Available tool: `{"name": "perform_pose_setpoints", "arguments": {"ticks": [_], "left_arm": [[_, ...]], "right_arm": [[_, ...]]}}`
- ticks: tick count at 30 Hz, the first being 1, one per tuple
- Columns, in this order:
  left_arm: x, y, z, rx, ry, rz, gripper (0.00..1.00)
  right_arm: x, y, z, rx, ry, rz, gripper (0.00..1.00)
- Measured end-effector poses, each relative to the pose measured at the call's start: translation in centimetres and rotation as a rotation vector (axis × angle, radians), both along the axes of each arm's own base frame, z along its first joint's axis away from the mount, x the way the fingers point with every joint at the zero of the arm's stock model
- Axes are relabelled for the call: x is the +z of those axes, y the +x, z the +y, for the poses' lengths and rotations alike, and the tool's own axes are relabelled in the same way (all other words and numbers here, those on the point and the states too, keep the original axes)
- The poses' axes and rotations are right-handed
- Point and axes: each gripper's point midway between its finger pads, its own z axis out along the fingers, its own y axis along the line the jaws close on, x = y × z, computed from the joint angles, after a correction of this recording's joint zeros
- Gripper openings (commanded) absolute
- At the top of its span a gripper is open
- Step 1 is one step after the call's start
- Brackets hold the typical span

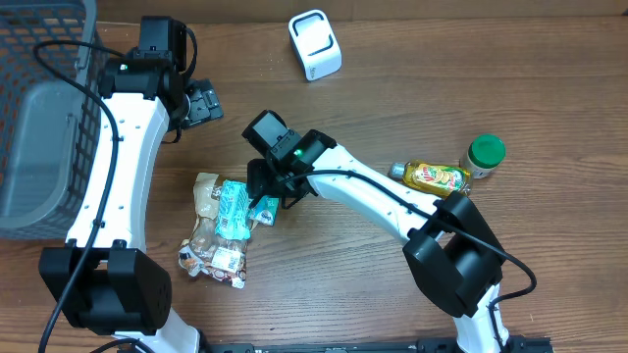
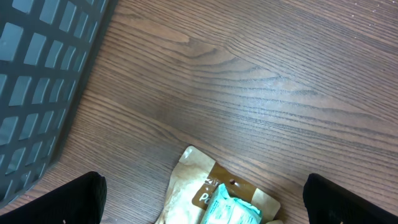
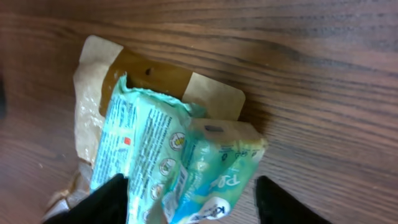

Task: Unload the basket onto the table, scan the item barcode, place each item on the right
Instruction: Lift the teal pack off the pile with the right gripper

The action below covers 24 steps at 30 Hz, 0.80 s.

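Overhead: right gripper [image 1: 267,198] sits over the teal packet [image 1: 234,204], which lies on a brown pouch [image 1: 206,240] mid-worktop [image 1: 412,88]. The scanner [image 1: 315,44] is well apart.
Left wrist: left gripper [image 2: 208,194] jaws are fully wide and empty.
Right wrist only: jaws are half-open, straddling the packet, not clamped. Risk: they pinch the pouch too, or the slick film slips out.

bright even light, soft shadows; right wrist view blurry, teal packet [image 3: 163,163] smeared
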Motion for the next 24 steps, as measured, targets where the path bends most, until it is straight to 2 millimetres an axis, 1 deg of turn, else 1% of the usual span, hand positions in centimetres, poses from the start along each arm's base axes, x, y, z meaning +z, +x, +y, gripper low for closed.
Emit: {"name": "perform_pose_setpoints", "arguments": {"ticks": [4, 8, 10, 12, 13, 15, 18, 24], "left_arm": [[0.0, 0.0, 0.0, 0.000, 0.000, 0.000, 1.00], [0.0, 0.0, 0.0, 0.000, 0.000, 0.000, 0.99], [0.0, 0.0, 0.0, 0.000, 0.000, 0.000, 1.00], [0.0, 0.0, 0.0, 0.000, 0.000, 0.000, 1.00], [0.0, 0.0, 0.0, 0.000, 0.000, 0.000, 1.00], [0.0, 0.0, 0.0, 0.000, 0.000, 0.000, 1.00], [0.0, 0.0, 0.0, 0.000, 0.000, 0.000, 0.99], [0.0, 0.0, 0.0, 0.000, 0.000, 0.000, 1.00]], "right_arm": [[-0.5, -0.5, 0.0, -0.010, -0.006, 0.015, 0.55], [-1.8, -1.5, -0.3, -0.026, -0.022, 0.043, 0.54], [-2.3, -1.8, -0.1, -0.027, -0.017, 0.044, 0.54], [-2.5, -1.9, 0.3, -0.024, -0.007, 0.037, 0.50], [-2.6, -2.0, 0.4, -0.024, -0.004, 0.036, 0.45], [-2.5, -2.0, 0.9, -0.024, 0.008, 0.028, 0.41], [-2.4, -2.1, 1.2, -0.017, 0.016, 0.022, 0.41], [-2.5, -1.8, 0.8, -0.044, -0.013, -0.001, 0.41]]}}
